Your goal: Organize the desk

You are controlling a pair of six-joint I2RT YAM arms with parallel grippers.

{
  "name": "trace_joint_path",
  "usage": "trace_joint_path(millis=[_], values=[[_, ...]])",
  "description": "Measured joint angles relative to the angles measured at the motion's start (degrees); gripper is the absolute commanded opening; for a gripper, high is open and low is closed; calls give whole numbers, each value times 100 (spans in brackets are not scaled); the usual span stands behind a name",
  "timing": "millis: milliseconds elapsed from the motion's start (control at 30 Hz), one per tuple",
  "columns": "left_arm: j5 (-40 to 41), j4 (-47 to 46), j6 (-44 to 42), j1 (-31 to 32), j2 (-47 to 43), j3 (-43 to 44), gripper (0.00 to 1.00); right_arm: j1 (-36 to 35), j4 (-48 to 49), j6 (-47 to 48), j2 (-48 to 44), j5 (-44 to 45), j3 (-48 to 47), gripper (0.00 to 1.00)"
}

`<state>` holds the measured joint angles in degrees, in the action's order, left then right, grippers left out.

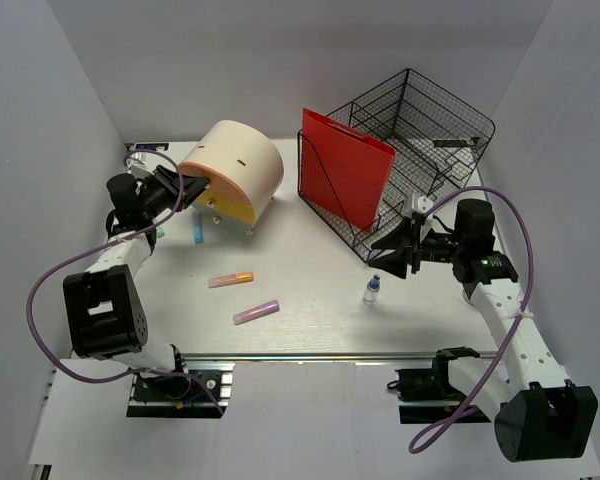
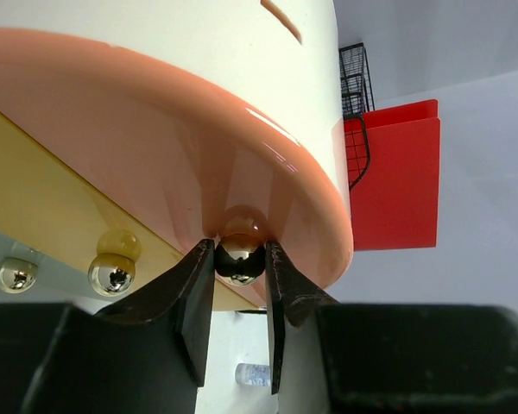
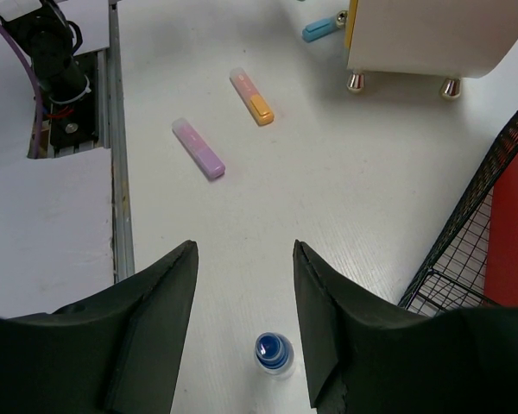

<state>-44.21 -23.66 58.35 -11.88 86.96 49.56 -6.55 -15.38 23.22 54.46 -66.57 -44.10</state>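
Note:
The white desk (image 1: 310, 325) holds a cream and peach round box (image 1: 235, 165) lying on its side at the back left. My left gripper (image 1: 193, 190) is at its face, shut on a shiny metal ball knob (image 2: 239, 261) on the peach front (image 2: 268, 172). My right gripper (image 1: 383, 257) is open and empty, hovering above a small clear bottle with a blue cap (image 1: 372, 290). In the right wrist view the bottle (image 3: 274, 353) shows in the gap between the jaws (image 3: 242, 250).
An orange highlighter (image 1: 231, 279), a purple highlighter (image 1: 257, 312) and a blue marker (image 1: 196, 228) lie on the desk's left half. A red file holder (image 1: 345, 180) leans in a black mesh rack (image 1: 430, 120) at the back right. A metal rail (image 1: 330, 354) runs along the near edge.

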Motion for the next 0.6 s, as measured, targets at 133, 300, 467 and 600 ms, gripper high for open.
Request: trace_joint_path(millis=[133,300,467,600], values=[[-22,-33,20,0,-7,-26,21,0,-2,7,0,7,0,54],[-17,-39,20,0,-103,-122,20,0,-24,33,0,20,0,54],[42,155,-31,-31,-317,-190,14,0,-74,68,0,37,0,54],[151,527,-151,-107,-557,-195,9,0,-87,96,0,37,0,54]])
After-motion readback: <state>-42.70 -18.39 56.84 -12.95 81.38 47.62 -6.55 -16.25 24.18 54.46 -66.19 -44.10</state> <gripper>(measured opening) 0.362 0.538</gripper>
